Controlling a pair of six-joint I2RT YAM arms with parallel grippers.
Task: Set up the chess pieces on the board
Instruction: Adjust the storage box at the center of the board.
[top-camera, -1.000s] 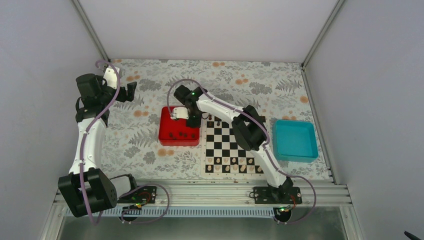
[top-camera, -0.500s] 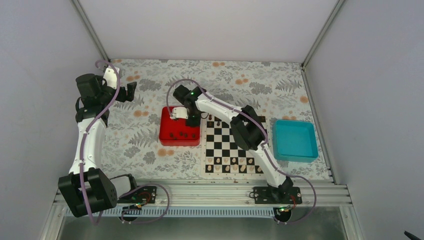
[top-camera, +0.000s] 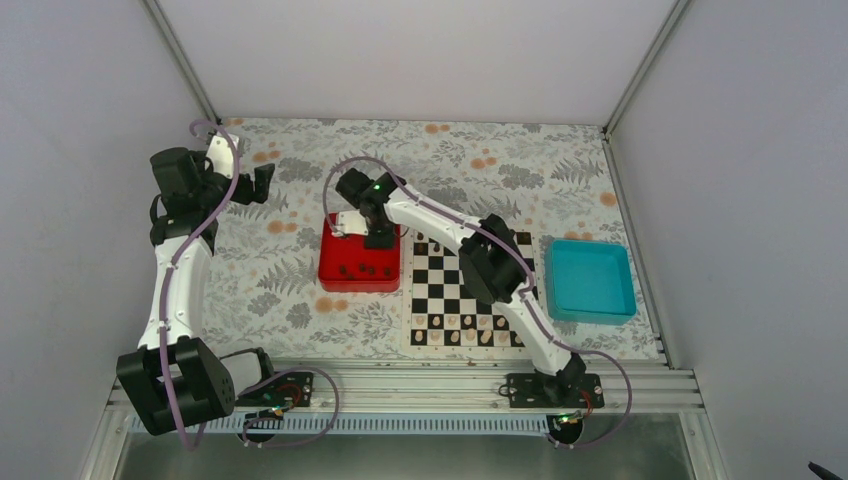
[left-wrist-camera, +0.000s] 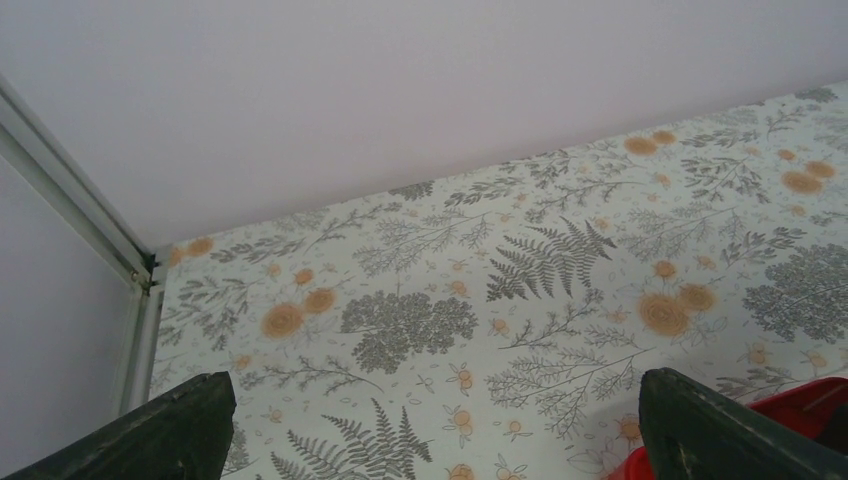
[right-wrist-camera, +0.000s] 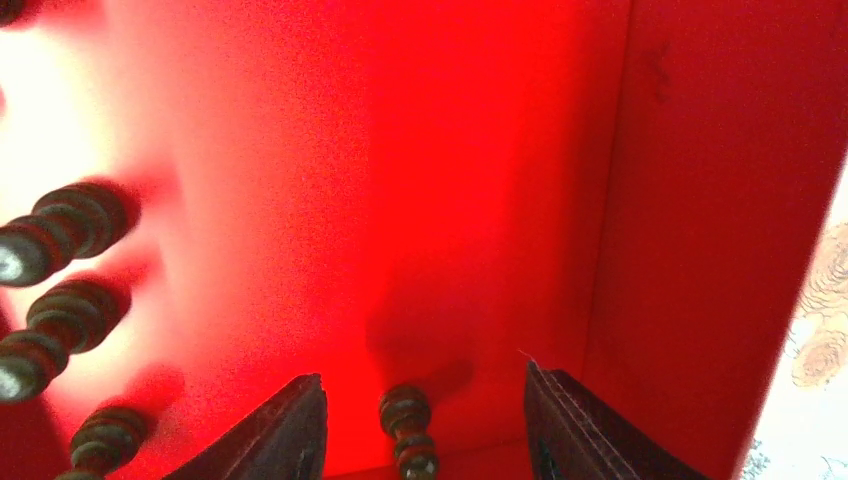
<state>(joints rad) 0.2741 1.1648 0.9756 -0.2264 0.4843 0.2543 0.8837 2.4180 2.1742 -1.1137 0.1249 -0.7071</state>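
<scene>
Right wrist view: we have the right gripper (right-wrist-camera: 420, 395) low in the red tray (right-wrist-camera: 720, 200), its jaws apart astride one dark chess piece (right-wrist-camera: 408, 440), not yet clamped. We judge this the pick: next close, lift, and cross to the board (top-camera: 440, 300). The left gripper (left-wrist-camera: 440, 410) hangs spread wide.

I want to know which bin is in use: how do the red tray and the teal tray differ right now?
The red tray lies left of the board; the teal tray lies right of it. The red tray holds dark pieces; the teal tray shows none. The right claw hangs open inside the red tray; no arm is over the teal tray. Both are shallow square trays beside the board.
</scene>
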